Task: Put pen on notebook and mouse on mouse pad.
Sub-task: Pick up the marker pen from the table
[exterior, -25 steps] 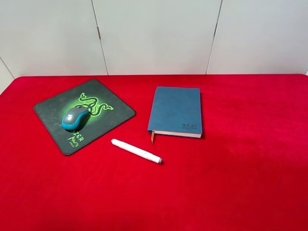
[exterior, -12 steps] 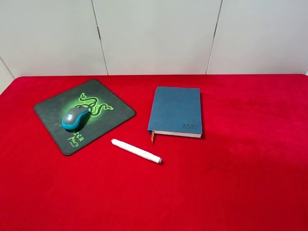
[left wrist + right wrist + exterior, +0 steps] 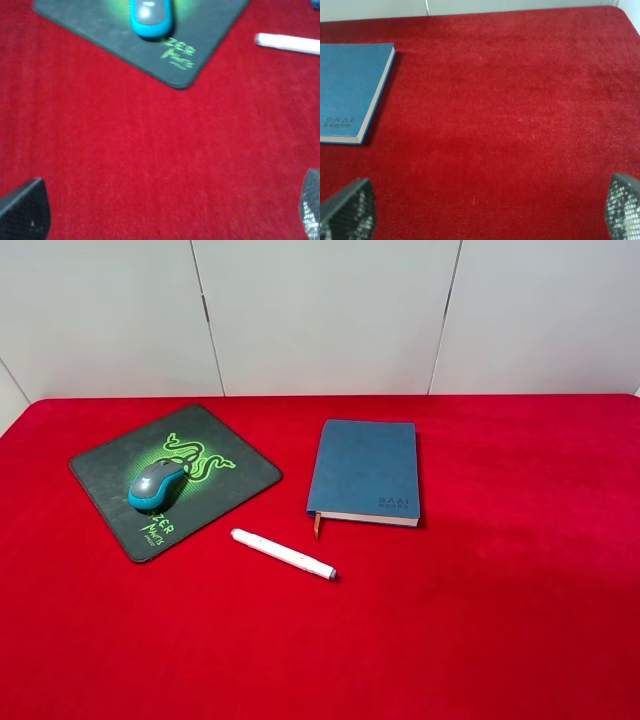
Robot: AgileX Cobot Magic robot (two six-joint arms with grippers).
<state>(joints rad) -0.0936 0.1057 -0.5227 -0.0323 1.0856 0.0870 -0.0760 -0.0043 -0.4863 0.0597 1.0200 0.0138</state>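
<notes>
You see the red surface (image 3: 500,600) with all four things lying on it. The mouse pad (image 3: 245,472) sits near the far left corner of the surface and is turned, so that one of its corners points to the near edge. The mouse (image 3: 156,485) rests on the pad, on the half nearer to the left edge, and it partly covers the green logo.

The notebook (image 3: 365,465) lies closed near the middle of the surface, closer to the far edge than to the near one. Its orange ribbon hangs out at its near left corner.

The pen (image 3: 283,553) is not on the notebook. It lies flat on the red cloth between the pad and the notebook, a little closer to the near edge than both, and it touches neither of them. It lies slanted, with its dark tip on the side of the notebook.

The left gripper (image 3: 167,211) hangs above bare cloth near the pad's near corner, with its fingers (image 3: 24,212) wide apart and nothing between them. The right gripper (image 3: 486,205) hangs above bare cloth to the right of the notebook, also spread wide and holding nothing.
</notes>
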